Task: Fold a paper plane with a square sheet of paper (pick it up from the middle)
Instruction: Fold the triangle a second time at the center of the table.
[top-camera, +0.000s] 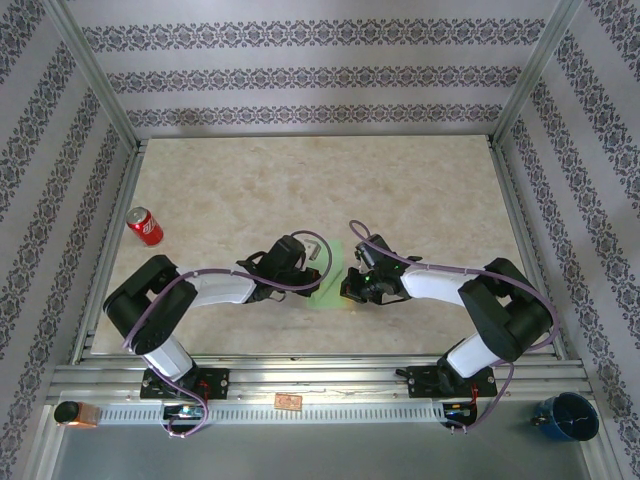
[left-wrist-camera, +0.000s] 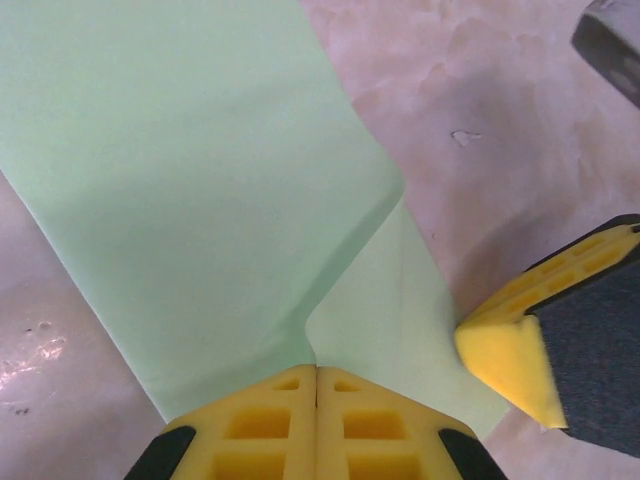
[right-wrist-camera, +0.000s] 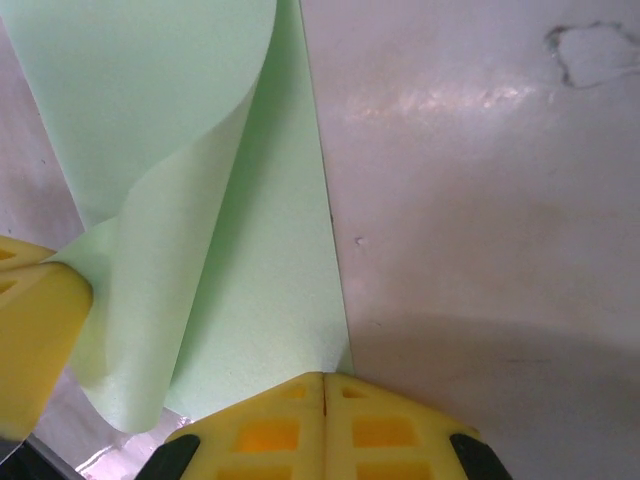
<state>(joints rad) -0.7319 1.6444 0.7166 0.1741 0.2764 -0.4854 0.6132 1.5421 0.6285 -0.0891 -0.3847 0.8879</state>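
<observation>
We see the square sheet of paper (left-wrist-camera: 190, 170), thin, matte and light green, lying between the two arms on the mottled beige table (left-wrist-camera: 520, 170). One flap curls up in a smooth roll over the flat layer. Our left hand (left-wrist-camera: 317, 372) is clenched on the sheet where the curl narrows to a pinch, its moulded yellow pads (left-wrist-camera: 260, 425) pressed together, and our right hand (right-wrist-camera: 325, 380) is clamped the same way on the sheet's straight edge.

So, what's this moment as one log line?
left jaws: shut on paper | right jaws: shut on paper | paper: flap curled over
</observation>
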